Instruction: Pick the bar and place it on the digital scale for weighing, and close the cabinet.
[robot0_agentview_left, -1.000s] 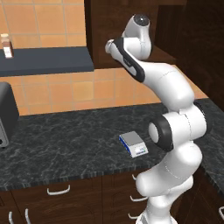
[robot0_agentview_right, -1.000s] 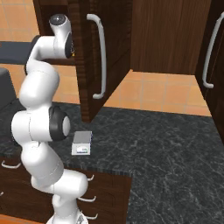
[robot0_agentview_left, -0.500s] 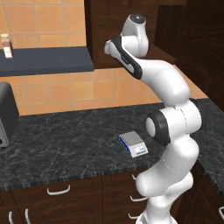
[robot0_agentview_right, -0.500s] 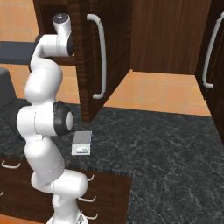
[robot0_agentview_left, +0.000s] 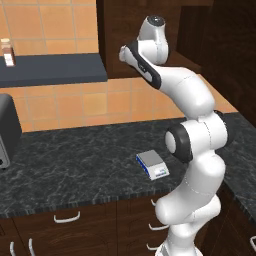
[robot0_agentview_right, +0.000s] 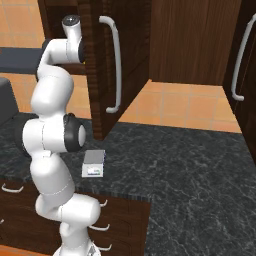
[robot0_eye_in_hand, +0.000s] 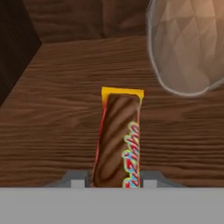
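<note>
A white robot arm (robot0_agentview_left: 190, 150) reaches up into the open dark wooden cabinet (robot0_agentview_right: 125, 55) above a black stone counter (robot0_agentview_left: 75, 170). On the counter the digital scale (robot0_agentview_left: 153, 164) sits bare. On the cabinet shelf, beside a tan vase (robot0_eye_in_hand: 188, 43), lies the bar (robot0_eye_in_hand: 118, 140). The end effector (robot0_eye_in_hand: 114, 179), spread wide a second ago, is still open at the bar's near end.
</note>
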